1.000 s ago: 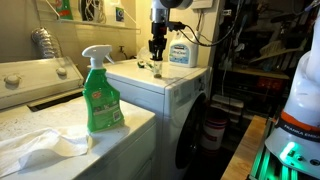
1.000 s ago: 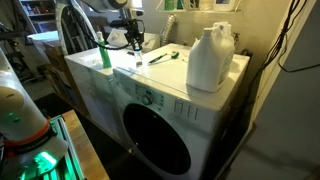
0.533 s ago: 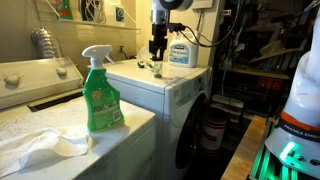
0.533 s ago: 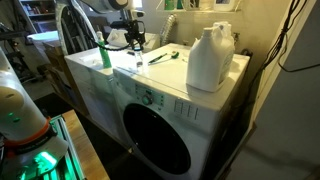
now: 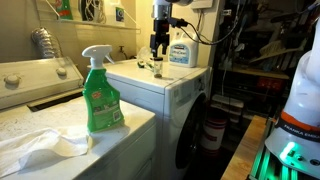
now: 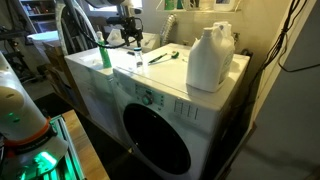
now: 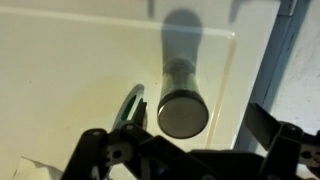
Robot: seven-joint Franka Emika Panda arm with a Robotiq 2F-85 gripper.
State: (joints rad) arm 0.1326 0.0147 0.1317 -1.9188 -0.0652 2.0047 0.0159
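A small cylinder with a flat metal cap (image 7: 181, 108) stands upright on the white washer top (image 7: 70, 60). My gripper (image 7: 185, 140) hangs just above it, open, with one dark finger on each side of the cap and not touching it. In both exterior views the gripper (image 5: 157, 47) (image 6: 134, 41) points straight down over the small cylinder (image 6: 138, 61) near the front left corner of the washer top (image 6: 170, 80). A thin green and white tool (image 7: 130, 105) lies next to the cylinder.
A short green bottle (image 6: 103, 55) stands beside the gripper, and a large white jug (image 6: 210, 58) on the washer's far corner. A green-handled tool (image 6: 165, 57) lies between them. A green spray bottle (image 5: 100, 95) and a white cloth (image 5: 40, 148) sit on the neighbouring counter.
The jaws have gone from partly open to fully open and let go of the small cylinder, which stays upright. The gripper has risen slightly.
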